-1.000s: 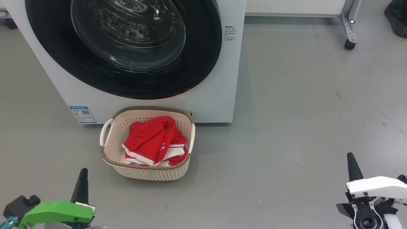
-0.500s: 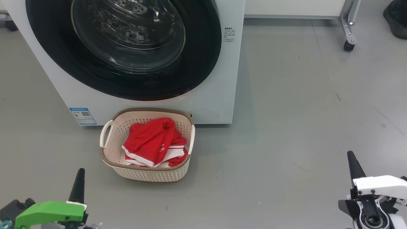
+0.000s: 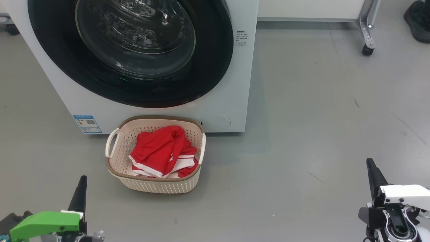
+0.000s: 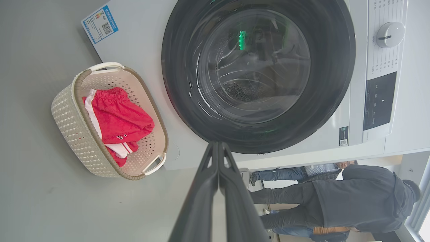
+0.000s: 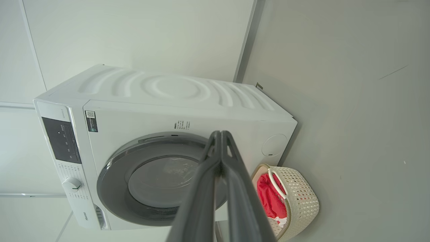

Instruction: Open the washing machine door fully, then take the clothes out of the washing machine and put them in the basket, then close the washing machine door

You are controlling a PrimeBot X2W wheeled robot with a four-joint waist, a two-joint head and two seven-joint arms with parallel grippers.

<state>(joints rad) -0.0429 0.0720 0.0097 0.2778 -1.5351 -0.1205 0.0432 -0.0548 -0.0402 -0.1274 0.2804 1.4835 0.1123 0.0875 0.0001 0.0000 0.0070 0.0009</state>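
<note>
The white washing machine stands ahead with its round black-rimmed washing machine door lying flat against the front. On the floor just before it sits the cream basket, and red clothes with white trim lie inside. The left wrist view shows the door, the basket and the clothes; the right wrist view shows the machine and basket. My left gripper is low at the left, shut and empty. My right gripper is low at the right, also shut and empty.
Grey floor spreads to the right of the machine. A metal frame leg with a caster stands at the back right, and a dark shoe shows beside it. People stand beyond the machine's side in the left wrist view.
Both grippers have risen slightly in the head view, and the whole picture has shifted slightly. The door, basket and clothes stay as they were.
</note>
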